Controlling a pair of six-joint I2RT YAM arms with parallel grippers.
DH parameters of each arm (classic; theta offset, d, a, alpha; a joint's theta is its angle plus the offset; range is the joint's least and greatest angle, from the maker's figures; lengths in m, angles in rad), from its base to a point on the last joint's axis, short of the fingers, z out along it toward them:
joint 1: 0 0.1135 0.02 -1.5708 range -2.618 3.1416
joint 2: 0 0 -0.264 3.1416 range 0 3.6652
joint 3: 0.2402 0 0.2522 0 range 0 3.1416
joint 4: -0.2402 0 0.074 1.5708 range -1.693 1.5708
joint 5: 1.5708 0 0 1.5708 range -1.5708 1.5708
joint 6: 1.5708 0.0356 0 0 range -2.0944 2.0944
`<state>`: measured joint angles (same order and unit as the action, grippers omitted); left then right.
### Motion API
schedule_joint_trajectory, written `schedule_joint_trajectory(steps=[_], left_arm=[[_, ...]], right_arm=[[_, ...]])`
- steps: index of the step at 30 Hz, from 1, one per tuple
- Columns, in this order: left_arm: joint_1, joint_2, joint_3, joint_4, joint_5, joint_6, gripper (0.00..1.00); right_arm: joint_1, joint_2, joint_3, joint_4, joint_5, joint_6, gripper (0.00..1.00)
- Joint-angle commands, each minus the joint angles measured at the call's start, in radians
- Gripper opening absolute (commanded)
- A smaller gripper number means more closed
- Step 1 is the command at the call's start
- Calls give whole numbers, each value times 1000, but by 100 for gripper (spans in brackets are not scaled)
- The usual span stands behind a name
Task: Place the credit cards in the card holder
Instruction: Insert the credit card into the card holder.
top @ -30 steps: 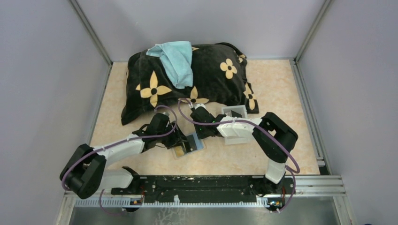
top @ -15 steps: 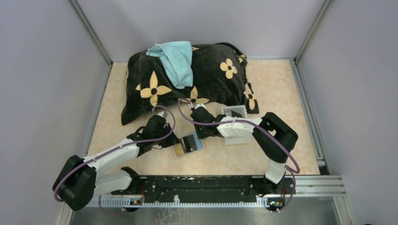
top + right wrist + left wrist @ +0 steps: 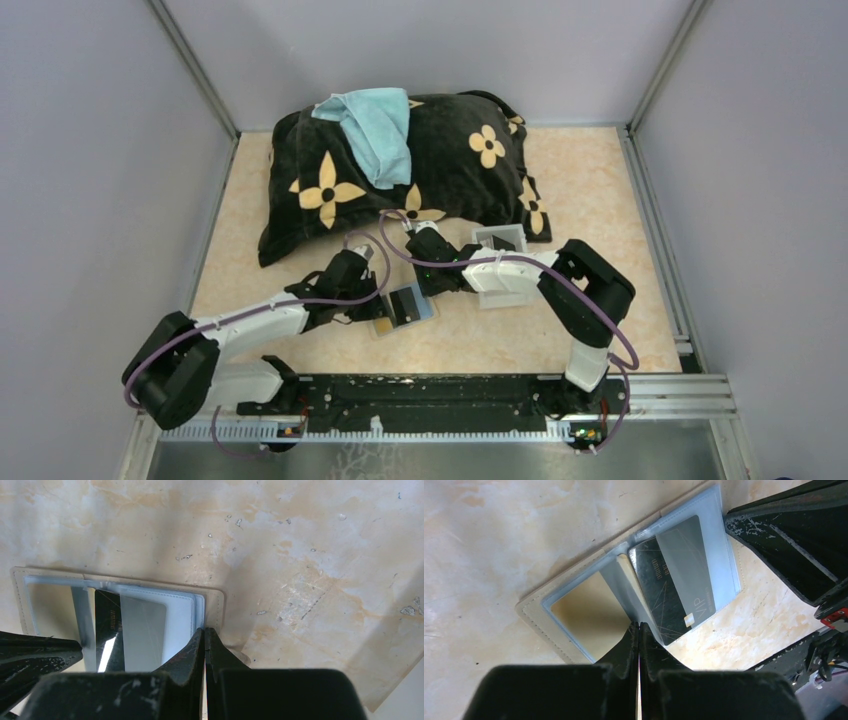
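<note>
Near the front edge of the tabletop (image 3: 600,200), about midway along it: card holder (image 3: 531,612), open and flat, clear sleeves up.

Left gripper (image 3: 639,628) closed tight, tips meeting at the holder's near edge by the fold. Thin sleeve leaf pinched between them or not: impossible to tell. Right gripper (image 3: 204,631) likewise closed, nothing visibly held. Tips down on the tan border at the holder's opposite edge, probably pinning it.

Black card (image 3: 674,592) only partly in its sleeve, skewed, near end sticking out of the sleeve mouth. Could slide back out on any drag or tilt of the holder. Could jam or crease the sleeve mouth if pushed while skewed. Gold-looking face under the other sleeve: card or lining, hard to say.

Likely trouble at the left tips: with a leaf caught, might lift the whole holder on pulling away, worse with any slip of the right tips off that narrow border. Little room between the two arms, hence some risk of knocking together.

Farther back, just behind the right arm: white tray (image 3: 515,232) with something dark inside, probably another card. Along the far edge: flowered pillow (image 3: 450,170) and teal towel (image 3: 375,130), well apart from the work.
</note>
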<state>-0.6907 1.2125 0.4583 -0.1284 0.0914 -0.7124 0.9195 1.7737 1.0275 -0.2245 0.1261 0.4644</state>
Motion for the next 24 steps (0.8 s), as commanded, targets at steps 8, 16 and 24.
schedule_joint_trajectory(steps=[8,16,24], left_arm=[[-84,105,66,-30,-87,20,0],[-111,121,72,-27,-136,-3,0],[-123,99,79,26,-164,-18,0]], right_arm=[[-19,28,-41,32,25,-6,0],[-19,27,-46,34,25,-6,0],[-19,22,-53,35,22,-5,0]])
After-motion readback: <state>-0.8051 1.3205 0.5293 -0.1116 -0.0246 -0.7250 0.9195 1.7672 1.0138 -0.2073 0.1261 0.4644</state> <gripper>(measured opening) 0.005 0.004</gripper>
